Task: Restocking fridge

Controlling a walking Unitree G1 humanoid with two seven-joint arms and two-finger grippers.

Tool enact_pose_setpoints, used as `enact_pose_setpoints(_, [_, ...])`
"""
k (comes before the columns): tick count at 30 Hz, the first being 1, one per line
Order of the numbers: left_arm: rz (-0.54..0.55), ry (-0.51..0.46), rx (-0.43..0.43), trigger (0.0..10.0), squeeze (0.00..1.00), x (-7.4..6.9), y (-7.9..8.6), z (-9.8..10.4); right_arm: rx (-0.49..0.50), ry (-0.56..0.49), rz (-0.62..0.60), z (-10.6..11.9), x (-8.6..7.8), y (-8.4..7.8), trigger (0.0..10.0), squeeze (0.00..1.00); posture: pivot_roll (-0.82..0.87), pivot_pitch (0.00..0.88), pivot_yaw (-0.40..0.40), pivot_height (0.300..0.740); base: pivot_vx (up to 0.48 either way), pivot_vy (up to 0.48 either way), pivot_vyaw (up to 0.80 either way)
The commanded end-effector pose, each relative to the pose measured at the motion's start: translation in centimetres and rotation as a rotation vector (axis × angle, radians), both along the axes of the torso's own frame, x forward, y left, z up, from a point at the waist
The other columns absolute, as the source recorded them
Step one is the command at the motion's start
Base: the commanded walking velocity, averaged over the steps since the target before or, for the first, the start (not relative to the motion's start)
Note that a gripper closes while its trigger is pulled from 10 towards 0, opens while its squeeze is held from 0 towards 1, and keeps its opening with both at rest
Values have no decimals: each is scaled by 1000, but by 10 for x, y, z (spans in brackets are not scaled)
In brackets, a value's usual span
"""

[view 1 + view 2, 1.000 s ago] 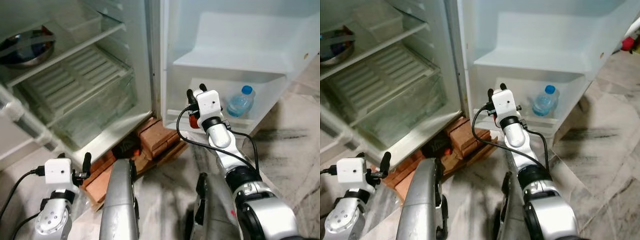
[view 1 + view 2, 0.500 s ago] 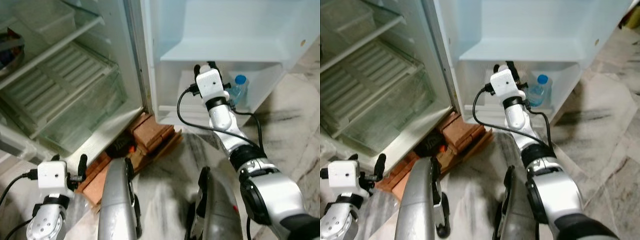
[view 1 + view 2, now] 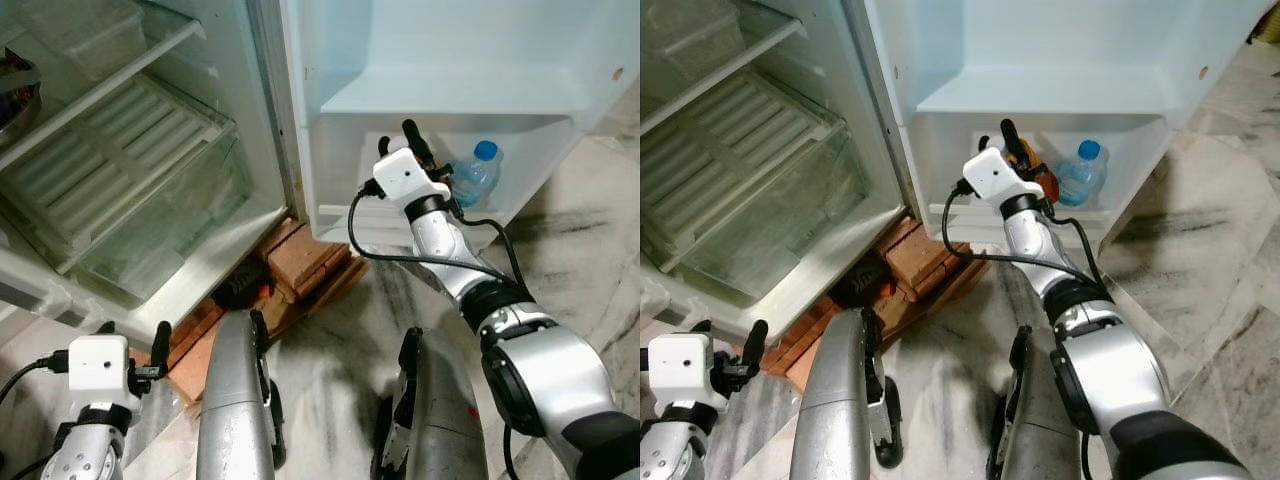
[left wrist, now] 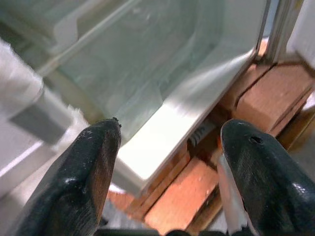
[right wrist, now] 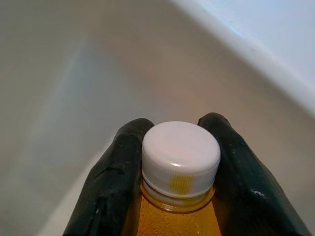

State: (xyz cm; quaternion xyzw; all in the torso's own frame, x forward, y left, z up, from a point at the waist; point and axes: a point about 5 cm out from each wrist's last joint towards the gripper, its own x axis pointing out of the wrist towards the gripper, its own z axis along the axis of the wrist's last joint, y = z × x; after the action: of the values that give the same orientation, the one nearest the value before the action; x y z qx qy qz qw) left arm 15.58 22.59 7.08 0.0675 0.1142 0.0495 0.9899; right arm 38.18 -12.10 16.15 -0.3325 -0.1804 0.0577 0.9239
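Note:
An orange drink bottle (image 3: 1032, 166) with a white cap (image 5: 180, 150) is held by the neck in my right gripper (image 3: 396, 137), which is shut on it. The bottle sits inside the lowest shelf (image 3: 345, 214) of the open fridge door. A water bottle (image 3: 476, 175) with a blue cap stands just right of it in the same shelf. In the right wrist view the black fingers (image 5: 115, 177) clasp the neck just under the cap. My left gripper (image 4: 170, 147) hangs low at the left, open, with nothing between its fingers.
Red bricks (image 3: 305, 265) prop up the fridge base. A clear crisper drawer (image 3: 150, 200) fills the fridge's lower part, with a steel bowl (image 3: 8, 85) on a shelf above. Marble floor (image 3: 590, 280) lies to the right.
The camera has shifted. My right gripper has moved the orange bottle a little at the lowest door shelf, beside the water bottle. The left arm has barely moved.

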Motion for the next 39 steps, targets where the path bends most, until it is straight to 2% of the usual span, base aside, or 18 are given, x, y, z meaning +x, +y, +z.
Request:
enact_pose_setpoints(1, [3, 15, 1, 10000, 0, -5, 4, 2, 9, -25, 32, 8, 2, 10, 10000, 0, 392, 281, 60, 539, 0, 0, 0])
enact_pose_setpoints(4, [3, 19, 1, 10000, 0, -9, 4, 4, 42, 2, 24, 5, 2, 11, 10000, 0, 397, 288, 59, 539, 0, 0, 0])
enact_pose_setpoints(5, [5, 21, 0, 10000, 0, -9, 4, 4, 73, 25, 8, 2, 2, 9, 10000, 0, 398, 292, 59, 539, 0, 0, 0])
enact_pose_setpoints(6, [9, 24, -3, 10000, 0, -9, 4, 5, 167, 87, -36, -3, 3, 6, 10000, 0, 399, 296, 61, 539, 0, 0, 0])
enact_pose_setpoints(9, [11, 26, -5, 10000, 0, -9, 4, 6, 221, 125, -62, -7, 4, 4, 10000, 0, 396, 297, 62, 539, 0, 0, 0])
enact_pose_setpoints(11, [5, 32, -8, 10000, 0, -9, 4, 6, 320, 205, -121, -18, 3, -2, 10000, 0, 382, 301, 67, 539, 0, 0, 0])
enact_pose_setpoints(12, [5, 32, -8, 10000, 0, -9, 4, 6, 320, 205, -121, -18, 3, -2, 10000, 0, 382, 301, 67, 539, 0, 0, 0])
enact_pose_setpoints(13, [-1, 36, -9, 10000, 0, -8, 4, 6, 362, 234, -154, -23, 2, -6, 10000, 0, 381, 307, 68, 539, 0, 0, 0])
enact_pose_setpoints(18, [-3, 37, -12, 10000, 0, -6, 3, 6, 394, 274, -208, -32, 0, -20, 10000, 0, 376, 306, 67, 539, 0, 0, 0])
enact_pose_setpoints(23, [0, 34, -15, 10000, 0, -1, 4, 5, 430, 326, -313, -42, -2, -42, 10000, 0, 370, 298, 63, 539, 0, 0, 0])
enact_pose_setpoints(27, [-1, 34, -15, 10000, 0, 1, 4, 5, 483, 341, -339, -42, -2, -48, 10000, 0, 369, 291, 65, 539, 0, 0, 0])
enact_pose_setpoints(28, [-2, 34, -15, 10000, 0, 3, 4, 5, 532, 350, -354, -42, -2, -51, 10000, 1000, 368, 289, 66, 539, 0, 0, 0])
enact_pose_setpoints(37, [-10, 22, -20, 10000, 0, 14, 4, 4, 590, 358, -364, -38, 1, -50, 10000, 1000, 353, 265, 63, 539, 0, 0, 0])
enact_pose_setpoints(39, [-14, 15, -23, 10000, 0, 18, 2, 3, 647, 363, -353, -34, 4, -48, 10000, 1000, 346, 254, 56, 539, 0, 0, 0])
